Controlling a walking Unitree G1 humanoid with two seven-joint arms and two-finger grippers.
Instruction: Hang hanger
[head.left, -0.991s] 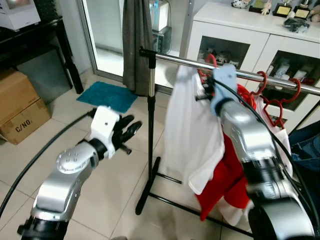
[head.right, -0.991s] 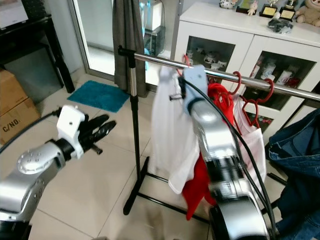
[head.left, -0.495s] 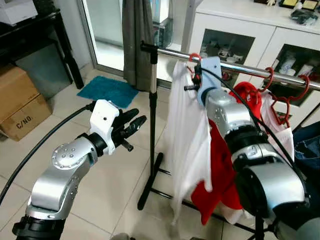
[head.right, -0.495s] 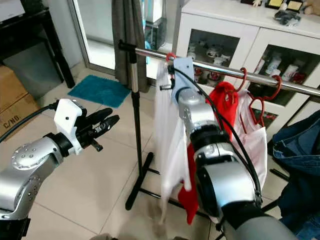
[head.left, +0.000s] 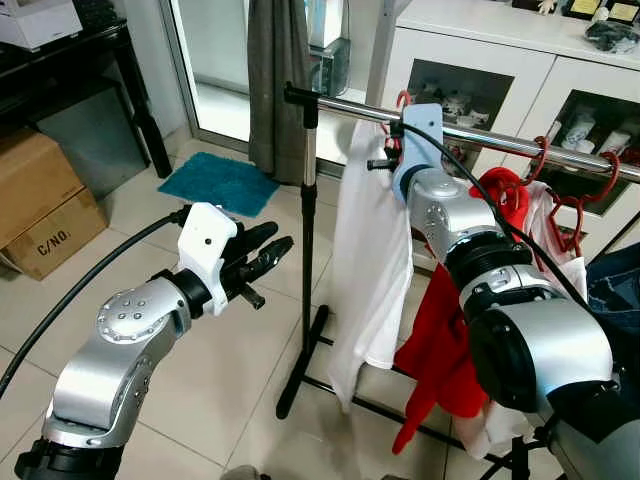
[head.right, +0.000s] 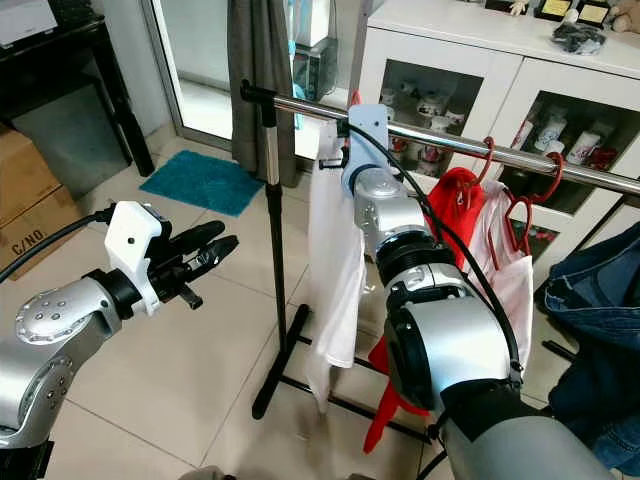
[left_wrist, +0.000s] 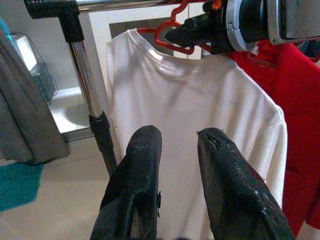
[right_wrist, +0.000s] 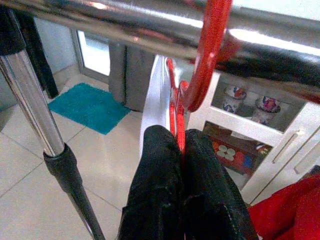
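Observation:
A red hanger (right_wrist: 176, 107) carries a white shirt (head.left: 370, 260). Its hook (right_wrist: 207, 55) curls up over the chrome rail (head.left: 345, 107) of the clothes rack. My right gripper (right_wrist: 181, 137) is shut on the hanger's neck just below the rail, near the rack's left end; it shows as (head.left: 383, 162) from the head. My left gripper (head.left: 272, 252) is held out over the floor to the left of the rack's upright pole (head.left: 305, 230). Its fingers (left_wrist: 142, 150) stand slightly open with nothing between them and point towards the shirt (left_wrist: 200, 105).
More red hangers (head.left: 575, 195) with a red garment (head.left: 445, 340) hang further right on the rail. A grey cloth (head.left: 275, 90) hangs behind the pole. A white cabinet (head.left: 500, 50) stands behind, cardboard boxes (head.left: 40, 210) and a teal mat (head.left: 215, 183) at left, denim (head.right: 590, 320) at right.
My right arm has carried the hanger left along the rail, and the white shirt has swung down to hang straight. The left arm has barely moved.

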